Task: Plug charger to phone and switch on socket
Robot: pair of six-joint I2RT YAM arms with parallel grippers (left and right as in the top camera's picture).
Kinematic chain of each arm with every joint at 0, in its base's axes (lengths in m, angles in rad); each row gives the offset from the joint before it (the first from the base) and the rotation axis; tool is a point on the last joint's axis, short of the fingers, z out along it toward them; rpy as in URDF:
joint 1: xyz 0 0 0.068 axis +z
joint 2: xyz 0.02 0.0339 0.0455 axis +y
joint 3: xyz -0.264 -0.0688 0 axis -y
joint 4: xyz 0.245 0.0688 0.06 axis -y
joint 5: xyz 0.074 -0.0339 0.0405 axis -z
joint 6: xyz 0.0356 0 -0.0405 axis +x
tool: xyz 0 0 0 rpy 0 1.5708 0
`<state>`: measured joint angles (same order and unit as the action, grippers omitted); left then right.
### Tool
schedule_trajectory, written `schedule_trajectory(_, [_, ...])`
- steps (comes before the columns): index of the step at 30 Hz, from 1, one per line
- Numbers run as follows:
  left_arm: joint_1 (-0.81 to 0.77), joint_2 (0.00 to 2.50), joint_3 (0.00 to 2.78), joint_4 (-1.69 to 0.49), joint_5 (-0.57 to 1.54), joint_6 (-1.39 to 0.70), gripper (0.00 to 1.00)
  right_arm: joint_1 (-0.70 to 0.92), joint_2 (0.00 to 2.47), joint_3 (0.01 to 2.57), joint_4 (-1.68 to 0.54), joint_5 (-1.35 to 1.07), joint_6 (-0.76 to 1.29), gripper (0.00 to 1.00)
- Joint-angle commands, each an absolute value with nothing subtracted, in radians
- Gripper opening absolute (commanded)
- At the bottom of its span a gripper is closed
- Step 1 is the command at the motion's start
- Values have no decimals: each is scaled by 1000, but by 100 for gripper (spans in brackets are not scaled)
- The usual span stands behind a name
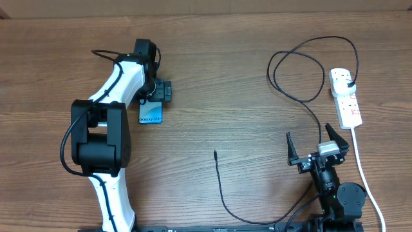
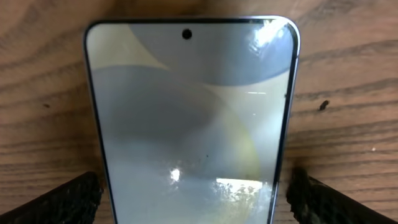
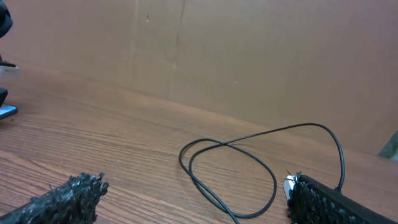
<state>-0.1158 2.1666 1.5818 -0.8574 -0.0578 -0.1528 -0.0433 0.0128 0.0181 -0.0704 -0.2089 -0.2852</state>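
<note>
The phone (image 1: 150,115) lies flat on the wooden table, screen up, with dark text at its near end. My left gripper (image 1: 158,90) is over its far part. In the left wrist view the phone (image 2: 193,118) fills the frame, and the open left gripper (image 2: 194,196) has one finger on each side of it, with small gaps. The charger's black cable (image 1: 222,187) ends in a free tip (image 1: 215,153) at mid-table, and its plug (image 1: 348,81) sits in the white socket strip (image 1: 346,103). My right gripper (image 1: 317,147) is open and empty near the cable loop (image 3: 230,168).
The strip's white cord (image 1: 362,167) runs down the right side past the right arm. The charger cable makes large loops (image 1: 299,71) at the back right. A brown wall (image 3: 217,56) stands behind the table. A white corner of the strip (image 3: 289,185) shows by the right finger.
</note>
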Motion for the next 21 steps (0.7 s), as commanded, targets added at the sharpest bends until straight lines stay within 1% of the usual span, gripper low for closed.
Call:
schedule_trajectory(1, [-111,2188,1561,-850,-70,-134,100,-38,3,8,-65,-199,-284,100])
schedule_trajectory(21, [-111,2188,1552,-836,-70,-134,99,-38,3,8,-65,-199,-284,100])
